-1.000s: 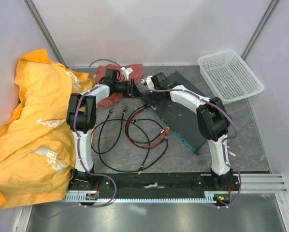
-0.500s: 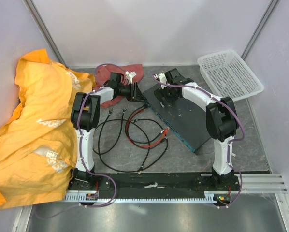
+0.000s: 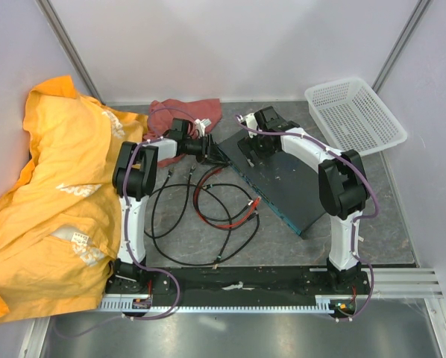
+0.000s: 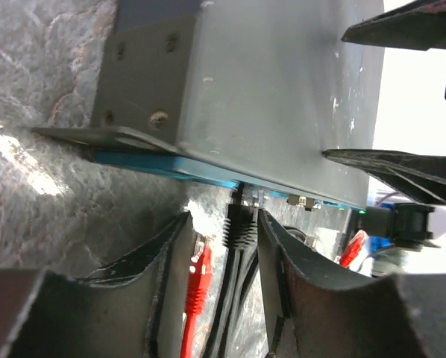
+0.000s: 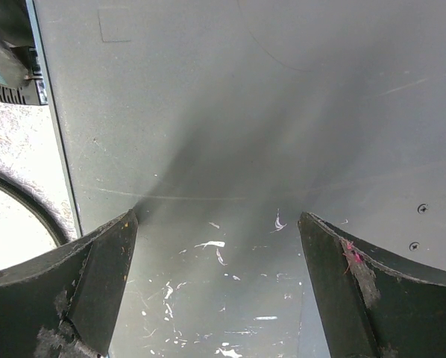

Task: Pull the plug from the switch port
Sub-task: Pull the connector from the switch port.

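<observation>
The switch (image 3: 283, 179) is a flat dark slab with a teal long edge (image 4: 208, 170), lying at an angle on the table. My left gripper (image 3: 208, 146) is at the far end of that edge. In the left wrist view it (image 4: 223, 218) is open, its fingers (image 4: 290, 276) on either side of a black plug (image 4: 242, 224) seated in a port. A loose red plug (image 4: 199, 276) also lies between the fingers. My right gripper (image 3: 256, 144) is open wide, its fingers (image 5: 96, 276) down over the switch's top face (image 5: 245, 112).
Black and red cables (image 3: 208, 216) loop on the table in front of the switch. A large orange cloth (image 3: 51, 186) covers the left side. A red cloth (image 3: 182, 112) lies behind the left gripper. A white mesh basket (image 3: 353, 115) stands at the back right.
My right gripper has moved from the switch's far left corner onto its top face, then stayed. My left gripper has shifted slightly closer to the teal edge.
</observation>
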Motion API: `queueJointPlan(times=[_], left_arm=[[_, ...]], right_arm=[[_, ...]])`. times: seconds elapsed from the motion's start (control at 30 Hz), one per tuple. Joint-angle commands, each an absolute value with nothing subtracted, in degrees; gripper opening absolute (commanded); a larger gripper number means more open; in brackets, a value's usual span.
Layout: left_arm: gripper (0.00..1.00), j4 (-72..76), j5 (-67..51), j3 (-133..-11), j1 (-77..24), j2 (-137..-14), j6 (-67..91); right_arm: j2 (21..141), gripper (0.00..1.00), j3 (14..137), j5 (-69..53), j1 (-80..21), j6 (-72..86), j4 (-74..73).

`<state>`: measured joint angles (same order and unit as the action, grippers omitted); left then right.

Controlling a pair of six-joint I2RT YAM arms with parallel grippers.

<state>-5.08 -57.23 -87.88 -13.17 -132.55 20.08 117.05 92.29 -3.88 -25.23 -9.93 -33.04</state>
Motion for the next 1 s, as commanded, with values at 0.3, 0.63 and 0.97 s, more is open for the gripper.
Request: queueJointPlan(times=[0.3,0.63,0.97], left_arm=[[0.44,15.55,-69.16,-86.40,-13.18,-138.95,41.73],[0.40,25.03,-65.48,-81.93,-11.60,-139.57,52.46],[0.41,25.75,-66.53,-83.14,-12.22,-140.45,53.08]], right_arm=[[115.05,0.98,91.41,-2.55,-24.96,-11.60,-34.10],[115.22,0.98,91.67,-2.37,-25.05,-11.60,-34.19],[115.84,0.98,91.84,-2.29,-25.23,-11.78,-34.19]])
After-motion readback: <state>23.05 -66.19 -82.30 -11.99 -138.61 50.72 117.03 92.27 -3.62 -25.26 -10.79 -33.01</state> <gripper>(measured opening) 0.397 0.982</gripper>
